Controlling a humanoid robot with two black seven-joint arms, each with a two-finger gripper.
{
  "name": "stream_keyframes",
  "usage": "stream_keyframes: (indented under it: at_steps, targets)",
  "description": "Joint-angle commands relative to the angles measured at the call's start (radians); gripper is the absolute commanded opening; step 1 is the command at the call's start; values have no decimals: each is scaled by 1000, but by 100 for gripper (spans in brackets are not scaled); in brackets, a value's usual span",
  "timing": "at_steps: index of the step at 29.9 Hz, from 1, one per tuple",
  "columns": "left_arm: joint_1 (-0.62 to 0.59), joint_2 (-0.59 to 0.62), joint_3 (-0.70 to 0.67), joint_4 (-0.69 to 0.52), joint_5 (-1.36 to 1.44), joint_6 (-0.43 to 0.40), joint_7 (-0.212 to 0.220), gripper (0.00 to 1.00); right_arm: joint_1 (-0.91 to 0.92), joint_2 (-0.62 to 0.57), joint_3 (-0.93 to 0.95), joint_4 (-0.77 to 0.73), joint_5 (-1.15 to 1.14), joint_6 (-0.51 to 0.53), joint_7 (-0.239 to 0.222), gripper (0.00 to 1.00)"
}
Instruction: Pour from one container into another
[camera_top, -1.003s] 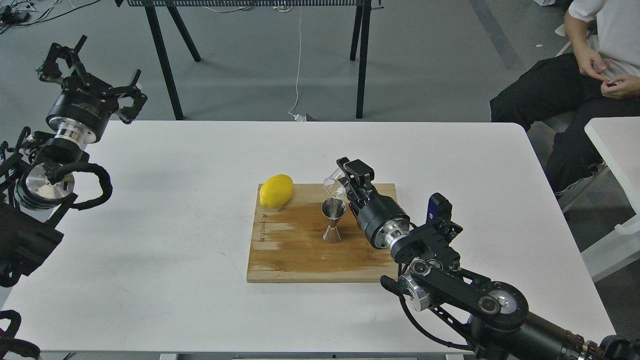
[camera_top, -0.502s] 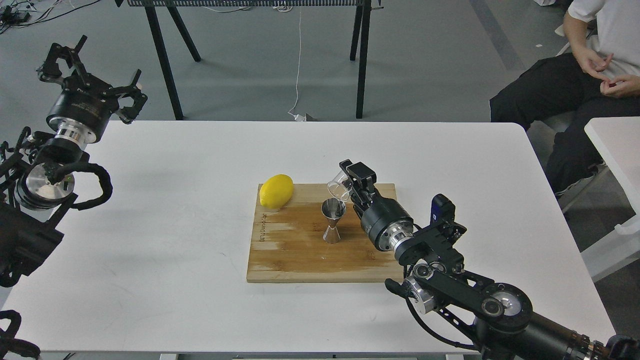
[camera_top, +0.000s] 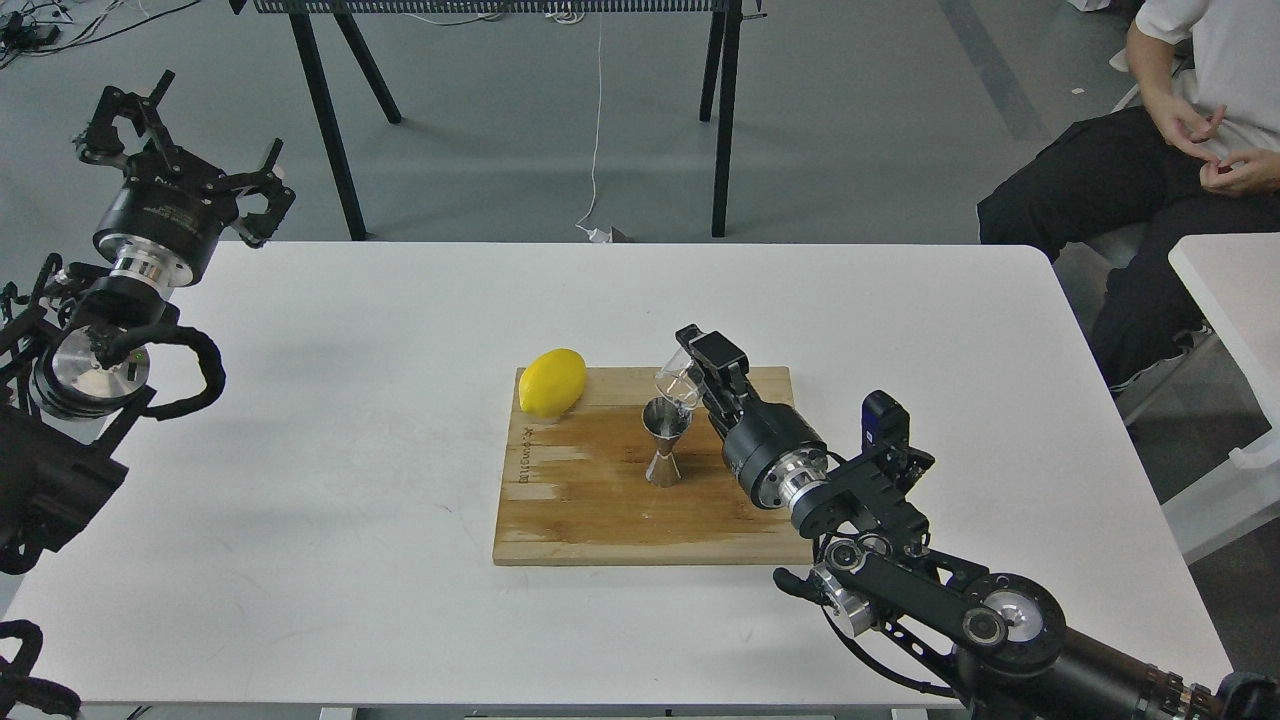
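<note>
A white table (camera_top: 350, 600) fills most of the view, with wide bare surface along its near edge and to the left. From the lower right corner, the right arm reaches inward and up over a wooden cutting board (camera_top: 600, 510) that lies near the table's middle, well in from every table edge. The right gripper (camera_top: 692, 368) is closed around a small clear glass cup (camera_top: 678, 382), held tipped with its mouth pointing down and left, just above the top of a shiny steel jigger (camera_top: 666, 440). The jigger stands upright on the board, right of the board's centre, with open wood around its base on the near and left sides. At the board's far left corner rests a yellow lemon (camera_top: 552, 382), partly overhanging the board's edge, well apart from the jigger. Beyond the table's far left corner, the left gripper (camera_top: 175, 150) is raised clear of the surface, its fingers spread apart and holding nothing. Farther back are grey floor, black table legs (camera_top: 325, 115), and a seated person (camera_top: 1160, 150) at far right.
</note>
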Motion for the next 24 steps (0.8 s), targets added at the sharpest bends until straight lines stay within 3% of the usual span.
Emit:
stream_keyframes:
  at_steps: [1, 24]
  targets:
    - [0, -1, 0, 0, 1, 0, 0, 100, 6, -1, -13, -3, -25, -4, 3, 24]
    - [2, 2, -1, 0, 0, 0, 0, 100, 9, -1, -41, -3, -134, -39, 63, 23]
